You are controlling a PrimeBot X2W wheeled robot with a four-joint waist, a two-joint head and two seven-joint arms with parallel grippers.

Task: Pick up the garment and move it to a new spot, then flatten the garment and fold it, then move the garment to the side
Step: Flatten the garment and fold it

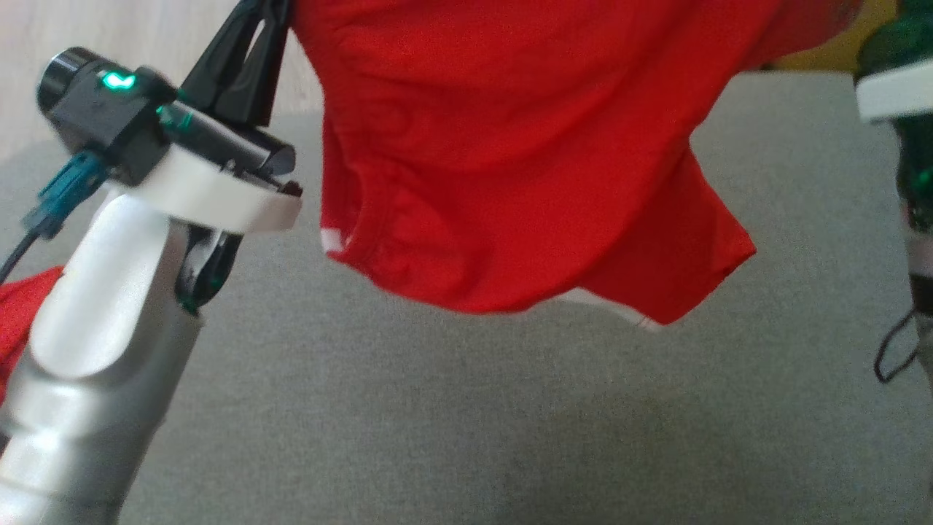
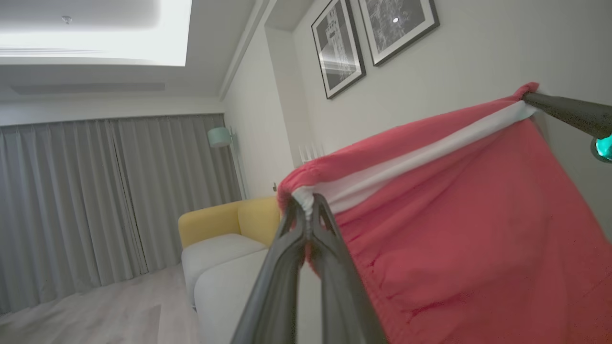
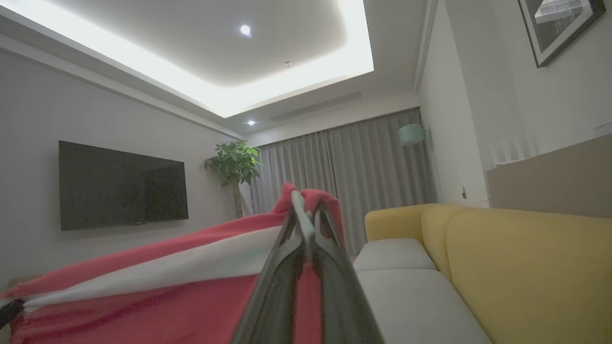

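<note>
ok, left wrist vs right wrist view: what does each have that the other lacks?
Left wrist: both framed pictures whole, and a small patch of floor.
Right wrist: TV, plant, ceiling spotlights.
Both: the red jersey stretched by its white-banded edge, with the left gripper and right gripper each shut on it. Also the yellow sofa, grey curtains and teal lamp.

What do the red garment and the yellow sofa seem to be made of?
The garment: likely a soft, matte knit fabric; it drapes and gathers into folds, with a white band along its edge. The sofa: apparently matte woven upholstery, yellow back, grey cushions; no sheen.
</note>
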